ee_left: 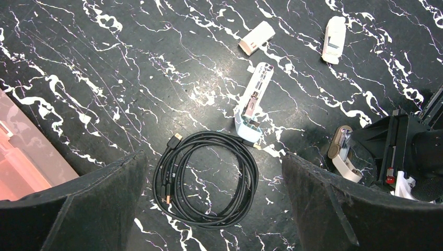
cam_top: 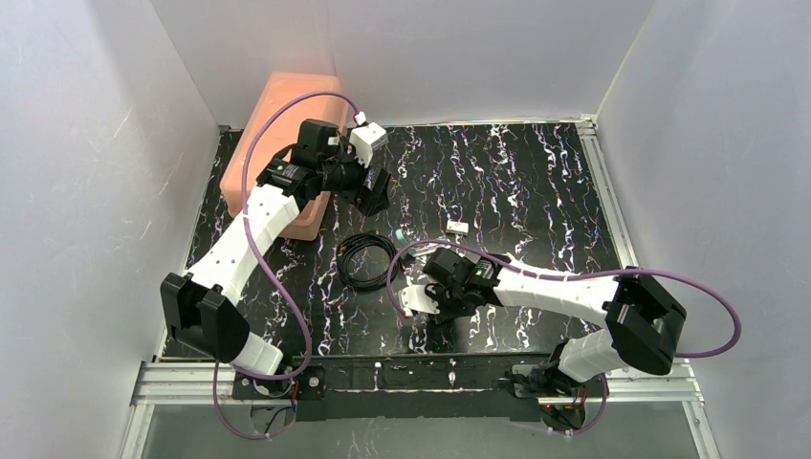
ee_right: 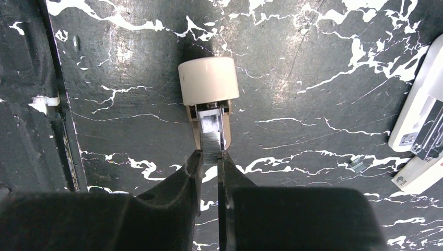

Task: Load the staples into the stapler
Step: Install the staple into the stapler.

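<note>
Holding the left gripper (cam_top: 373,201) spread wide, raised just behind the black cable (ee_left: 164,178); pinching the staples (ee_right: 211,141) in the right gripper (ee_right: 210,159), low, just right of the cable.

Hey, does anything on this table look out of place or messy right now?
A coiled black cable lies right by the blue end of the opened stapler, and it has no evident part in loading staples. The white marks around the stapler are just the table's marble pattern. Nothing looks damaged.
</note>
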Controlling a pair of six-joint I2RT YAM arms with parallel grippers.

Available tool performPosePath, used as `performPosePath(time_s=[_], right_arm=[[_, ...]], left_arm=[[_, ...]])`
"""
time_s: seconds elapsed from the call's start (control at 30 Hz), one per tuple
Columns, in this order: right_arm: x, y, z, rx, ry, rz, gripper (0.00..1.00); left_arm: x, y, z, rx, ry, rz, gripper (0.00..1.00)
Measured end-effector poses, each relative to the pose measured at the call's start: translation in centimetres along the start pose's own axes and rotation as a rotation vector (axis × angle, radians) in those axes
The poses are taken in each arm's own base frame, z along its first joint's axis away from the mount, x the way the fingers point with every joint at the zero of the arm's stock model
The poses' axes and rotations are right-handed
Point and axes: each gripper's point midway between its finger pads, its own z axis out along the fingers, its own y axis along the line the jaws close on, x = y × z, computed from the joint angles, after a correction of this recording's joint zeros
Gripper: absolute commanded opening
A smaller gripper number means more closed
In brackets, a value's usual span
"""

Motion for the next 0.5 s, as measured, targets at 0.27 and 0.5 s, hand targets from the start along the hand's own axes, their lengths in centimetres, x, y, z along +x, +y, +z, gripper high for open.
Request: performPosePath(time_s=[0.27, 0.5], right_arm=[[-0.01, 0.06, 0.03, -0.001, 0.001, 0.007, 0.01], [0.33, 0.13, 0.37, -0.004, 0.021, 0.022, 0.01]], left_arm=[[0.06, 0.05, 0.11, 0.0, 0.003, -0.001, 0.99], [0.07, 0.05, 0.12, 0.0, 0.003, -0.001, 0.99]])
